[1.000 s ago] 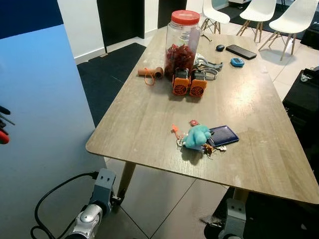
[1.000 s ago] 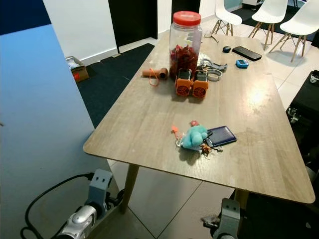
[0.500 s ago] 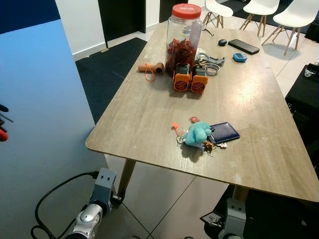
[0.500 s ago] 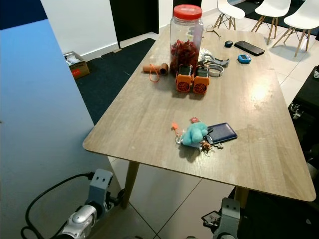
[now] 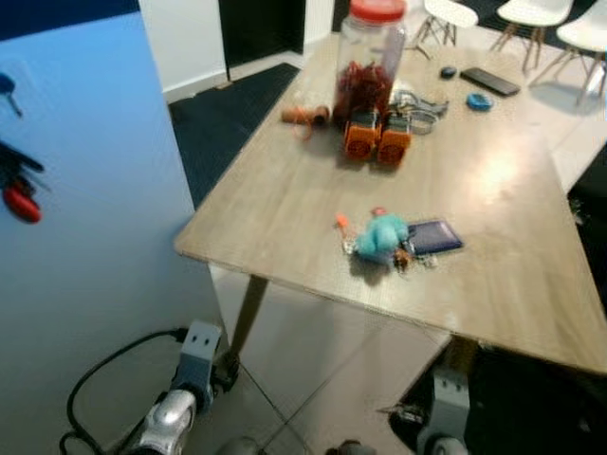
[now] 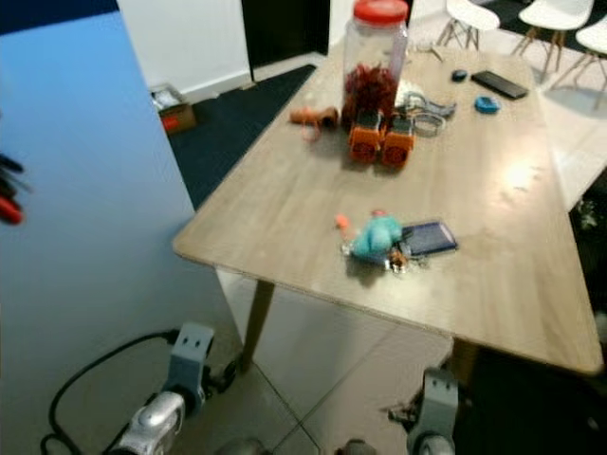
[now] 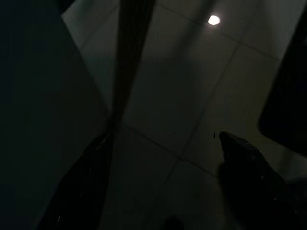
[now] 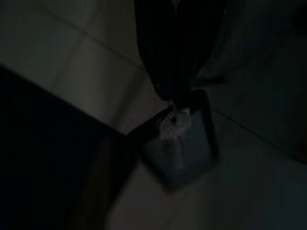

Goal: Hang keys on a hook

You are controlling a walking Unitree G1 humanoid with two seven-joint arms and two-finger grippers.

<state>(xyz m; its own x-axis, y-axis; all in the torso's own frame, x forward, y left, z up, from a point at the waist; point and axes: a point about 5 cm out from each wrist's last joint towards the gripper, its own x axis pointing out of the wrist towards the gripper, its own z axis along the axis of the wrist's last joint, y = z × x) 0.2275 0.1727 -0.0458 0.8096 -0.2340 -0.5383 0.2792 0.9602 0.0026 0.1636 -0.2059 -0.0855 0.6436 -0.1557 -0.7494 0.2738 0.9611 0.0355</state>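
The keys (image 5: 379,238), a bunch with a teal plush charm and an orange tag, lie on the wooden table (image 5: 285,204) near its front edge, beside a dark blue wallet (image 5: 434,236). On the blue panel (image 5: 85,190) at the left hang dark hooks with a red item (image 5: 21,203). Both arms hang low beside the table: the left wrist (image 5: 194,365) and the right wrist (image 5: 444,408). In the dark left wrist view my left gripper (image 7: 165,139) stands open over the floor tiles. My right gripper (image 8: 172,98) looks shut, with a dark-framed square tag hanging from it.
Farther back on the table stand a tall jar with a red lid (image 5: 372,52), two orange devices (image 5: 377,140), a roll of twine (image 5: 305,116), a phone (image 5: 498,81) and a small blue object (image 5: 479,100). White chairs (image 5: 579,24) stand beyond. A black cable (image 5: 104,379) loops from the left arm.
The camera has shifted and the picture is blurred; more of the blue panel with its hooks now shows at the left. The keys have not moved, but both arms have moved a little.
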